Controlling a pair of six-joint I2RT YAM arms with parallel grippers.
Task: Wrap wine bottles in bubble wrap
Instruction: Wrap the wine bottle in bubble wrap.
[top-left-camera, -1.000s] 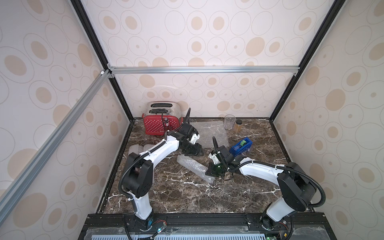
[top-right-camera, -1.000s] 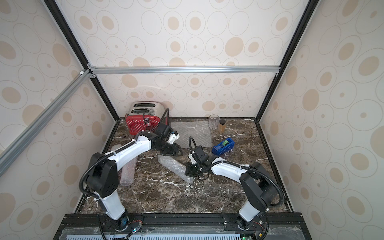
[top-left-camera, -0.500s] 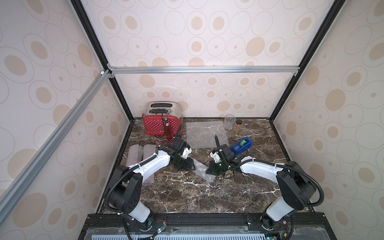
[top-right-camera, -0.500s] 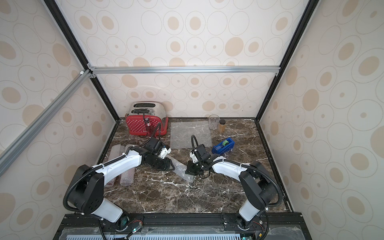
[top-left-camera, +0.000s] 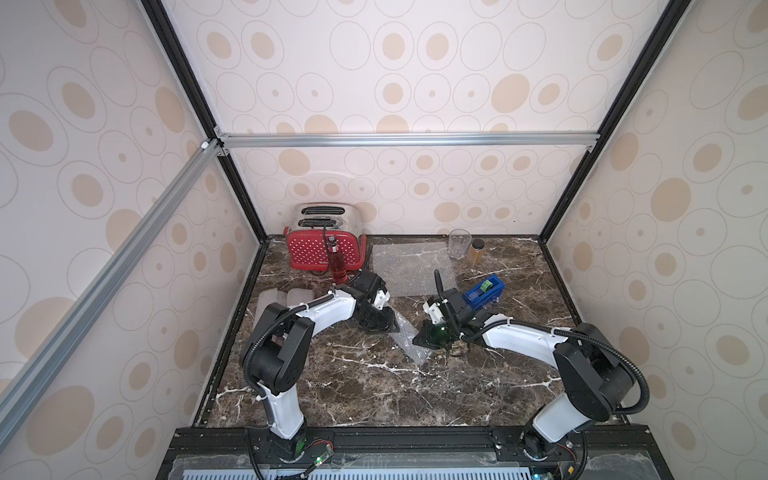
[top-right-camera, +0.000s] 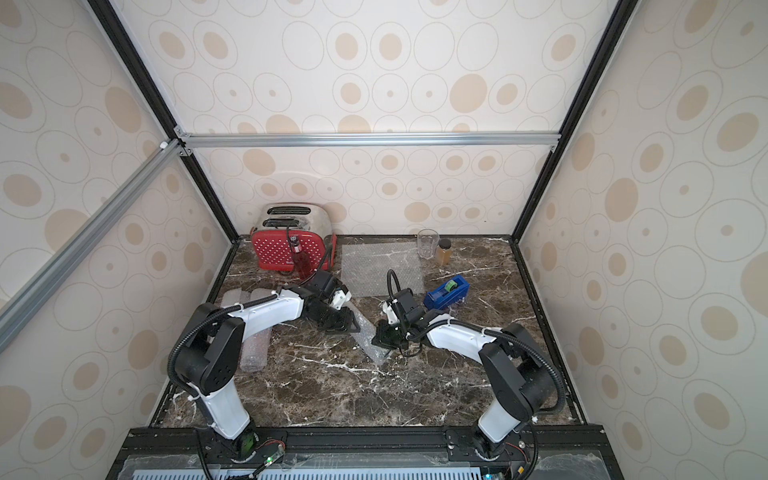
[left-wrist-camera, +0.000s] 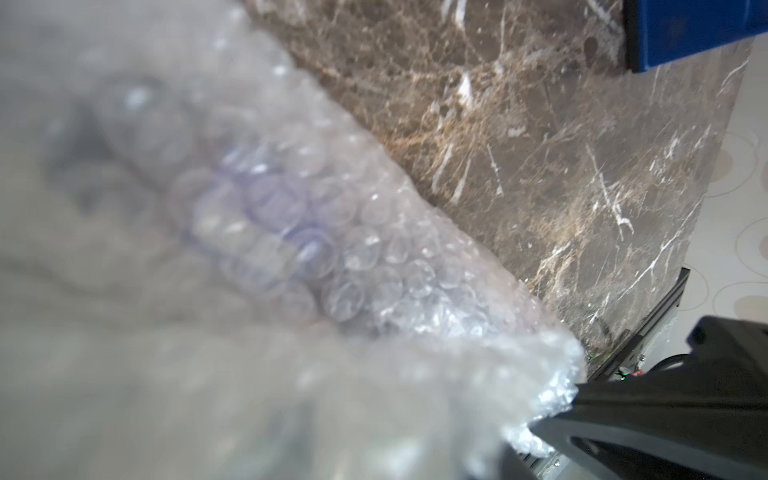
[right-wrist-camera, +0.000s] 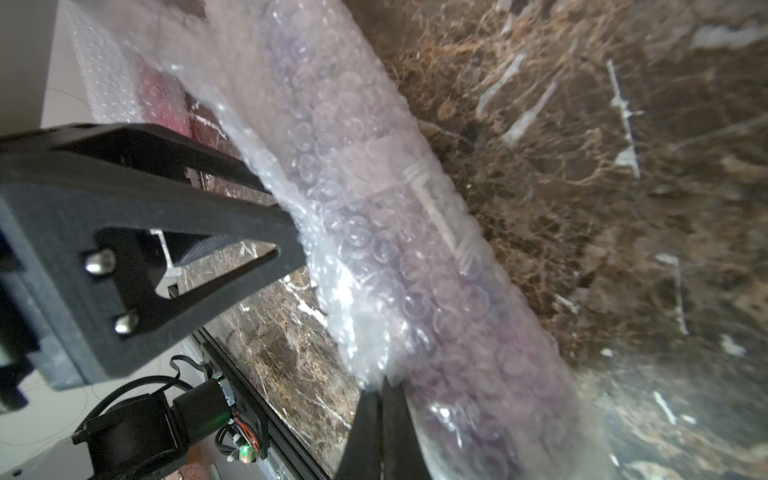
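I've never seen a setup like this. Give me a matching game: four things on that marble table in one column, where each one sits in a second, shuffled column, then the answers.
Things:
1. red-pink bottle
2. flat bubble wrap sheet
3. blue tape dispenser
4. wrapped bottle

Places:
A. lying on its side in the middle of the table
B. spread out at the back, next to the drinking glass
C. standing upright in front of the red toaster
D. on the right half, nearer the camera than the amber jar

Pairs: 1-C, 2-B, 3-D, 4-A

Bright, even light, bubble wrap (left-wrist-camera: 124, 374) blurred close-up
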